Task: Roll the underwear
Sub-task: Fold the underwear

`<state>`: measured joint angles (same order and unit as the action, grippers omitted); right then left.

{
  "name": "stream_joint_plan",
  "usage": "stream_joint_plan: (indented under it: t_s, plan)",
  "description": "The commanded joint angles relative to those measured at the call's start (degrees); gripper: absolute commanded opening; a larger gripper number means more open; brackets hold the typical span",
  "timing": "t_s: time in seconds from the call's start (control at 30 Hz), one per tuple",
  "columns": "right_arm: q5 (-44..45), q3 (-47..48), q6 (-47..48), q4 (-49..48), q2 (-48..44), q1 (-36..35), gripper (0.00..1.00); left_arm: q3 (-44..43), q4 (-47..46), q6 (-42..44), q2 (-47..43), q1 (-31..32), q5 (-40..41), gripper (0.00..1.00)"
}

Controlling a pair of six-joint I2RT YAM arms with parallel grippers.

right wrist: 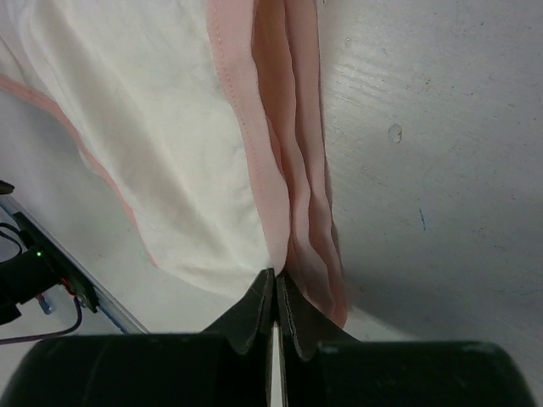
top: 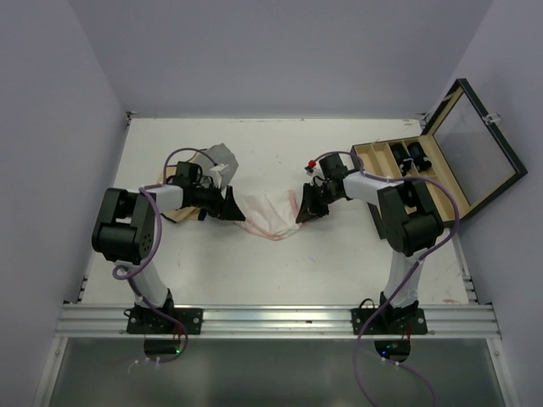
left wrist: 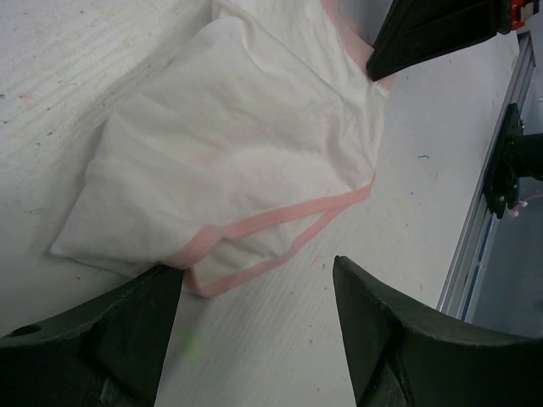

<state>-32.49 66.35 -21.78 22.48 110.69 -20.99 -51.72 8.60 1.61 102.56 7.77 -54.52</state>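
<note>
The underwear (top: 270, 214), white fabric with pink trim, lies crumpled and partly folded on the table between the two arms. My left gripper (top: 235, 208) stands open at its left end. In the left wrist view the left gripper (left wrist: 254, 267) straddles the pink-trimmed corner of the underwear (left wrist: 237, 144), with one finger (left wrist: 127, 322) touching the cloth and the other over bare table. My right gripper (top: 304, 209) is at the right end. In the right wrist view the right gripper (right wrist: 276, 273) is shut, its tips pinching the pink band at the edge of the underwear (right wrist: 153, 127).
An open black case (top: 433, 170) with wooden compartments holding dark objects stands at the back right. A grey cloth (top: 222, 159) and a tan cloth (top: 174, 182) lie behind the left arm. A metal rail (top: 271, 318) runs along the near edge, and walls close three sides.
</note>
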Motion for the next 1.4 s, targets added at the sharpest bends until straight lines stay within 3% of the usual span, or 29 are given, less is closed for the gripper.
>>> stream_joint_plan:
  t_s: [0.0,0.03,0.17,0.27,0.37,0.47,0.57,1.37]
  plan:
    - [0.1,2.7,1.2,1.9,0.5,0.0,0.07,-0.4,-2.6,-1.1,1.5,-0.2,1.6,0.75]
    - [0.1,3.3,1.4,3.0,0.7,-0.1,0.19,-0.3,-2.5,-1.1,1.7,-0.3,1.9,0.75]
    - [-0.4,2.9,1.5,3.3,-0.2,0.0,0.34,-0.4,-2.2,-1.1,1.7,-0.2,2.5,0.75]
    - [-1.1,2.6,1.5,3.4,-0.7,0.0,0.36,-0.4,-1.9,-1.0,1.6,-0.2,2.7,0.75]
    - [-1.5,2.3,1.6,3.3,-0.5,0.0,0.28,-0.4,-1.8,-0.9,1.7,-0.2,2.9,0.75]
    - [-1.4,3.3,2.4,4.4,0.4,0.1,0.07,-0.5,-1.5,-0.5,1.8,-0.2,3.5,0.75]
    - [-1.3,4.8,3.0,5.2,0.4,0.9,0.0,-1.3,0.3,0.4,2.3,-0.2,4.7,0.75]
    - [-4.6,6.2,3.7,9.7,-1.4,3.7,0.0,-3.7,3.4,2.6,3.3,-0.2,7.2,0.75]
